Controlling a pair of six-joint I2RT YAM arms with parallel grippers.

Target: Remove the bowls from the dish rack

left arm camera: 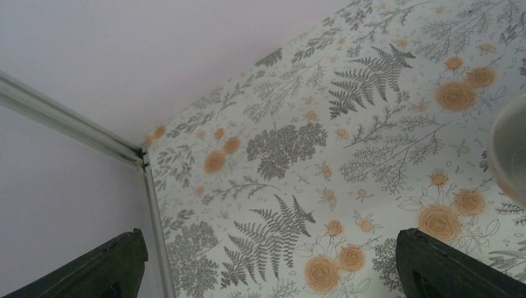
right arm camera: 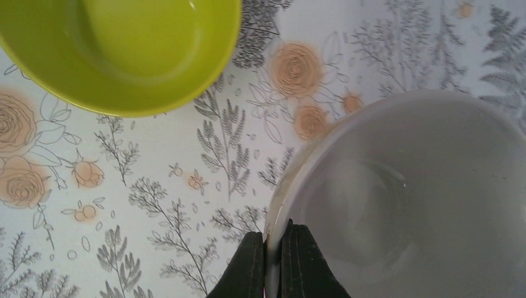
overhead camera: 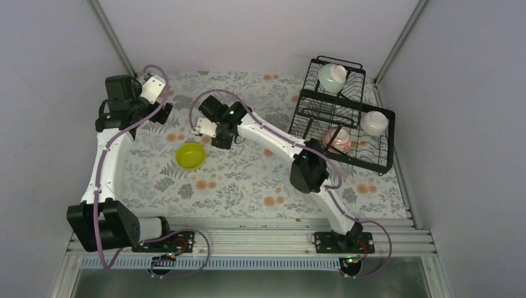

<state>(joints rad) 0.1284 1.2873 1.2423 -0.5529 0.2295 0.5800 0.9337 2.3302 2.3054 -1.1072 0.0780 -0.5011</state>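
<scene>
My right gripper (right arm camera: pixel 273 261) is shut on the rim of a pale bowl (right arm camera: pixel 422 186), one finger inside and one outside, just above the flowered table. In the top view the right gripper (overhead camera: pixel 216 133) covers that bowl. A lime-yellow bowl (overhead camera: pixel 190 155) sits upright on the table close beside it, and its rim fills the upper left of the right wrist view (right arm camera: pixel 124 56). The black wire dish rack (overhead camera: pixel 372 162) at the far right holds a mint-green bowl (overhead camera: pixel 332 77), a white bowl (overhead camera: pixel 374 122) and a red-patterned bowl (overhead camera: pixel 338 139). My left gripper (left arm camera: pixel 270 267) is open and empty near the back left corner (overhead camera: pixel 160 105).
Grey walls close in the table on the left, back and right, with a metal corner post (left arm camera: pixel 146 158) near the left gripper. The edge of the held bowl (left arm camera: pixel 508 149) shows at the right of the left wrist view. A rail (overhead camera: pixel 248 239) carries both arm bases.
</scene>
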